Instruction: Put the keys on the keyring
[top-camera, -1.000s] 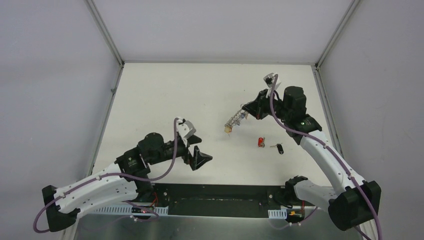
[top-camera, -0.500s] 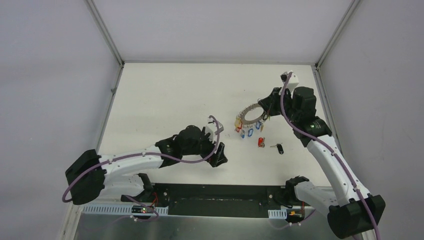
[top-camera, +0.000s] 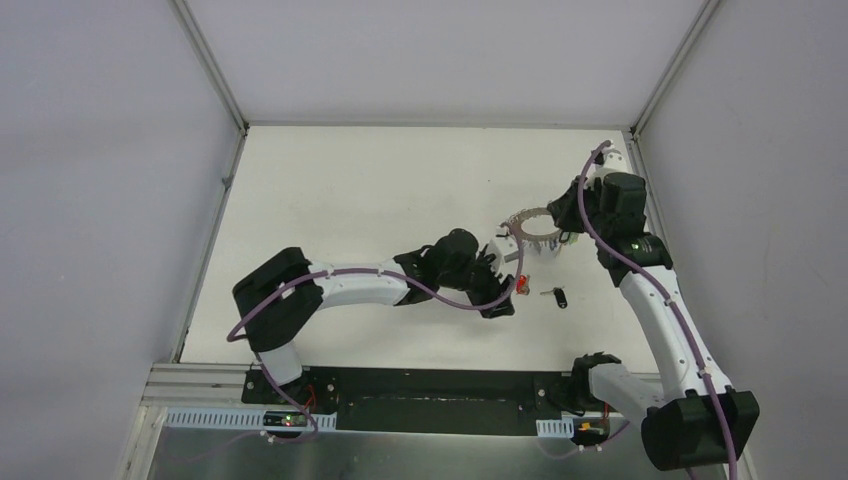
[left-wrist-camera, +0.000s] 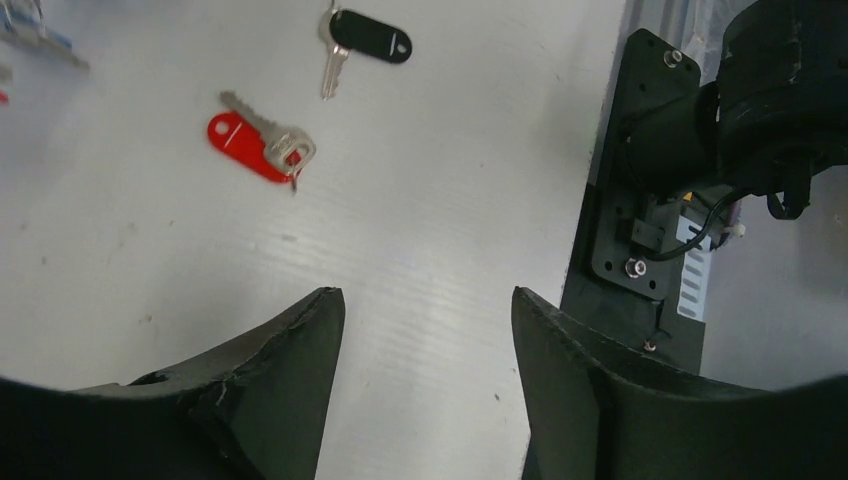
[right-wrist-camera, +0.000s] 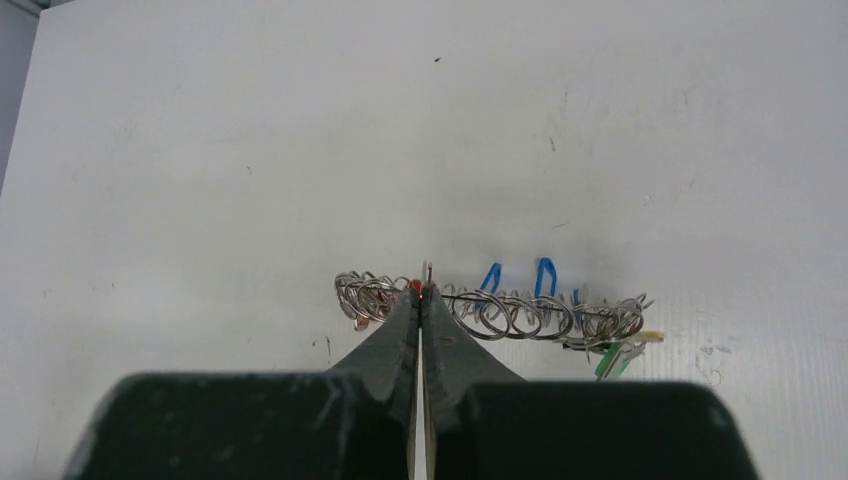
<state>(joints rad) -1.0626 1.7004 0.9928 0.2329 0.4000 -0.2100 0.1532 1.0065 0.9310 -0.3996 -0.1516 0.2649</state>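
- We see the red key and the black key lying flat on the table, close together but not touching.
- The left gripper hangs just beside them, jaws apart over bare table.
- Farther back, the right gripper is clamped on the keyring.

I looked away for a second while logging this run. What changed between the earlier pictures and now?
The left gripper swung right across the table, jaws open, to hover by the red key. The right gripper carried the keyring right and farther back. Unchanged: red key and black key lie on the table; right gripper stays shut on the keyring.
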